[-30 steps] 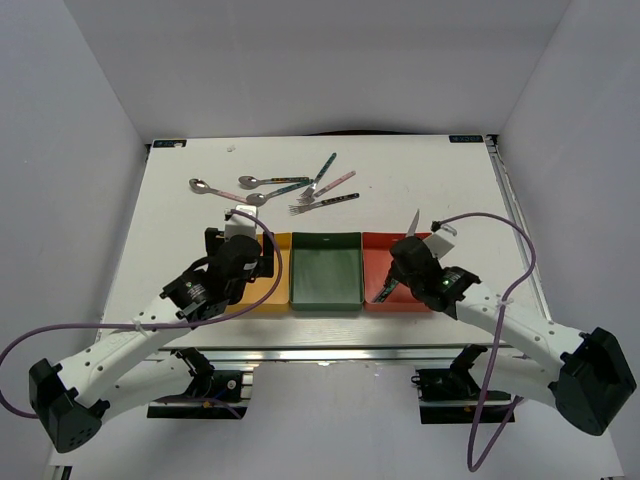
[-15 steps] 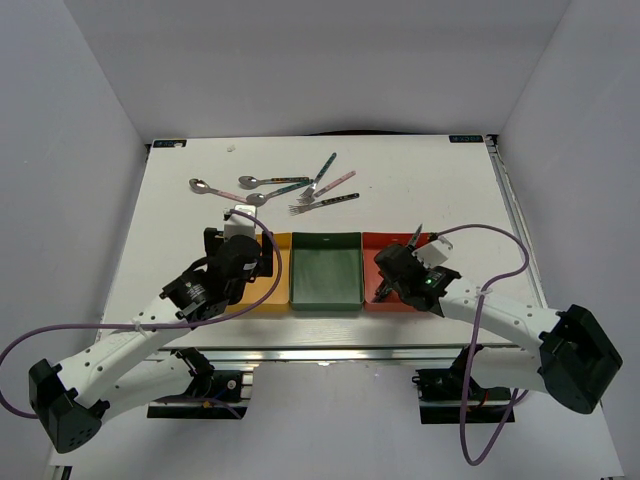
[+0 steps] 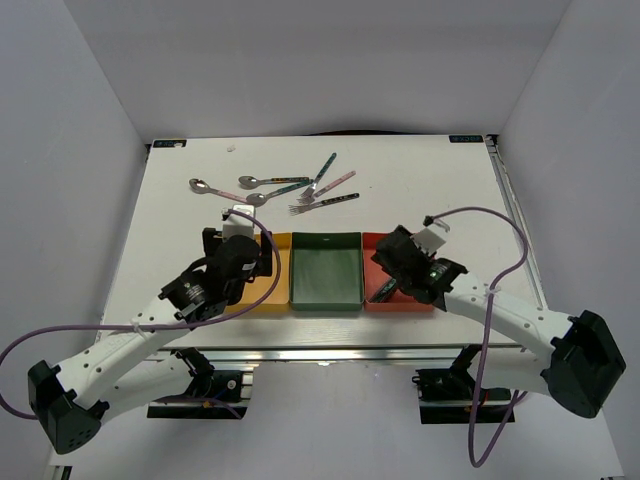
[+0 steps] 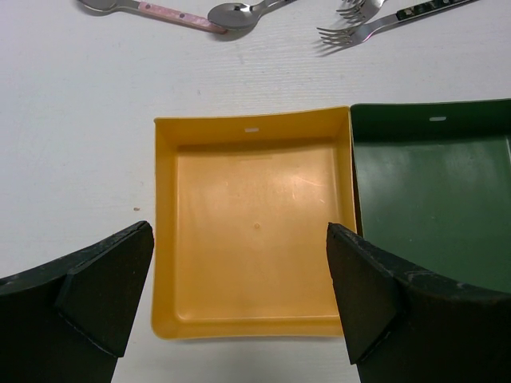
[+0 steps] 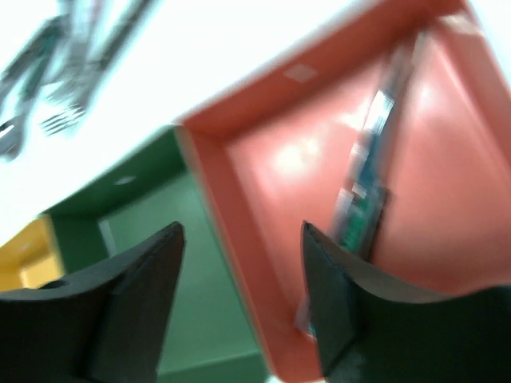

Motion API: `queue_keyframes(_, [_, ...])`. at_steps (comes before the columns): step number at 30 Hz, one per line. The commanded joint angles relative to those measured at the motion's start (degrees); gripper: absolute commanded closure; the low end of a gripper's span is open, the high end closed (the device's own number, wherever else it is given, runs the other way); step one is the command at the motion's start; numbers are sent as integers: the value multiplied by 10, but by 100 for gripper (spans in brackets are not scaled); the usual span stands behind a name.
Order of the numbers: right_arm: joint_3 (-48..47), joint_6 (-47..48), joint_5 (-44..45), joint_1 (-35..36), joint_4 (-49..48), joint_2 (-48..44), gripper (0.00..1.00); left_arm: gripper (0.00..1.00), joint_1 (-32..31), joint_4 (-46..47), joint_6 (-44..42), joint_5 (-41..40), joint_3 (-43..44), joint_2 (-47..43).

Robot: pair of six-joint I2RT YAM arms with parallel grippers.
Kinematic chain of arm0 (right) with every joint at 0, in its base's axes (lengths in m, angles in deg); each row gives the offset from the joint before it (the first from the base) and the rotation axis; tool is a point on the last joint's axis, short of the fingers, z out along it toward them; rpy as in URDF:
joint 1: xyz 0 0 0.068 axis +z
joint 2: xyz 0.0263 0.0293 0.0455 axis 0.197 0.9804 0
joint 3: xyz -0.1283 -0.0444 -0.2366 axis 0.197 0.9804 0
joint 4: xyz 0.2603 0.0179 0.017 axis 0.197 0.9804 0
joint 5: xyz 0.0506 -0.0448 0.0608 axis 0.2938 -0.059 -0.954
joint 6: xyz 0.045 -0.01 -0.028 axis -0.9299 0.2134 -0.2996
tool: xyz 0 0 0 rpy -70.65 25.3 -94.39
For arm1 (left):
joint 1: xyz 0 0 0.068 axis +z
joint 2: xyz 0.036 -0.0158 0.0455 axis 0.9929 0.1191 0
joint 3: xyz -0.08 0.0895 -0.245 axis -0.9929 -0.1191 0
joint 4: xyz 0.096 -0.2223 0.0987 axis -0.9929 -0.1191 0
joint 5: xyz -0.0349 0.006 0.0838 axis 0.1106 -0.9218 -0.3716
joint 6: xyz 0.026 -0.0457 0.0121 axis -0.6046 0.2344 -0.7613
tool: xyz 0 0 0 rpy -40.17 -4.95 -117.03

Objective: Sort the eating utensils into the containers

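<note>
Looking through the right wrist camera, you get a smeared picture. Edges run soft and the head of the teal-handled utensil (image 5: 366,187) cannot be made out, so spoon, fork or knife is not readable. Its lower end is cut off behind the finger (image 5: 339,303) at the picture's right. It lies inside the red tray (image 5: 279,199), slanting across it, the near end towards the green tray (image 5: 136,203). Your right gripper (image 5: 243,239) has its jaws spread wide with nothing between them. The utensil sits just beside one finger, not in the gap.

From above, your right arm covers much of the red tray, and only a dark sliver of handle shows near its front wall. Your left arm hides most of the yellow tray (image 3: 278,290).

Your left gripper (image 4: 237,239) is released, jaws wide, hanging over the yellow tray, its floor in view between the fingers. The loose utensils (image 3: 290,188) lie in a cluster on the table (image 3: 420,180) beyond the trays, well apart from both grippers. The left wrist view crops them at its top edge: a pink-handled spoon (image 4: 164,9) and a fork (image 4: 359,30) are only partly in frame.
</note>
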Motion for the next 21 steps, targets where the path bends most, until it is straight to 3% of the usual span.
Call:
queue_keyframes(1, [-75,166,-8,0,-94,29,32,2,-1,-7,9,-24,3,-13])
queue_keyframes(5, [-163,408,-154,-43,-166,128,23,2,-1,-16,24,-58,4,-33])
queue_keyframes(6, [-191,435,-259,-62,-146,182,19,2,-1,-19,29,-68,4,-39])
queue_keyframes(8, [-281,505,-383,-113,-116,238,16,2,-1,-30,40,-101,4,-51])
queue_keyframes(10, [-362,571,-439,-137,-85,311,18,2,-1,-34,44,-121,4,-57])
queue_keyframes(15, [-510,817,-474,-138,1,458,21,2,-1,-30,33,-115,4,-42])
queue_keyframes(21, [-596,964,-496,-168,15,550,19,2,-1,-29,26,-89,8,-1])
